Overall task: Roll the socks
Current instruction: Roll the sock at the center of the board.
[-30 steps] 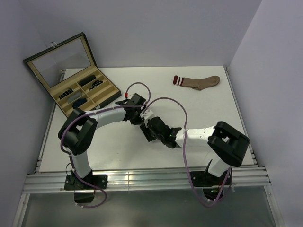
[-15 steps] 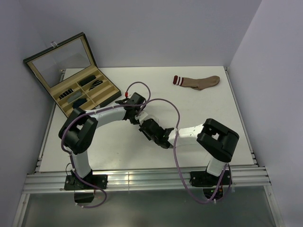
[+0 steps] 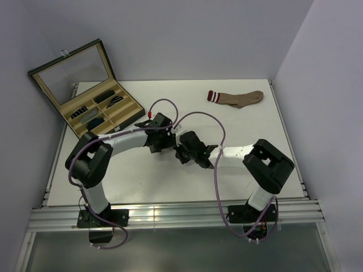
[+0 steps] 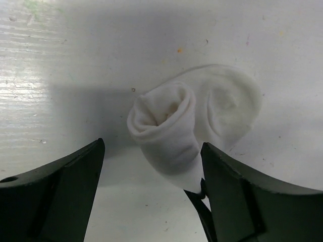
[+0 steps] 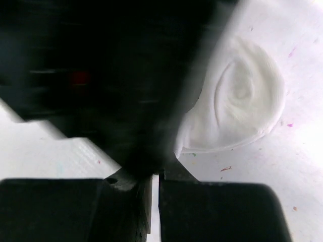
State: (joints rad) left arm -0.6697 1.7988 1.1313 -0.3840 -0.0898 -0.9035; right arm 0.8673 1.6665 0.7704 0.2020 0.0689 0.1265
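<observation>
Top view: white table (image 3: 142,181), pale lavender walls (image 3: 198,39). An open case (image 3: 76,76) with a glass lid sits at 10 o'clock. A tan sock (image 3: 238,98) with a red-white striped cuff lies flat at 1 o'clock. My left fingers (image 3: 161,143) and right fingers (image 3: 184,152) meet at table centre, just beside each other. What lies between them is hidden here.

Left wrist: white sock (image 4: 171,126) on the table, partly rolled, spiral end facing the camera, loose flat part at 2 o'clock. My left fingers (image 4: 60,191) are spread wide, one either side of the roll, not clamping. Table paint is scuffed, with a few coloured specks.

Right wrist: my right fingers (image 5: 217,212) are pressed together, tips right at the sock's near edge; cannot tell if fabric is pinched. Sock at 2 o'clock, a dark blur (image 5: 111,75) fills 10 o'clock.
</observation>
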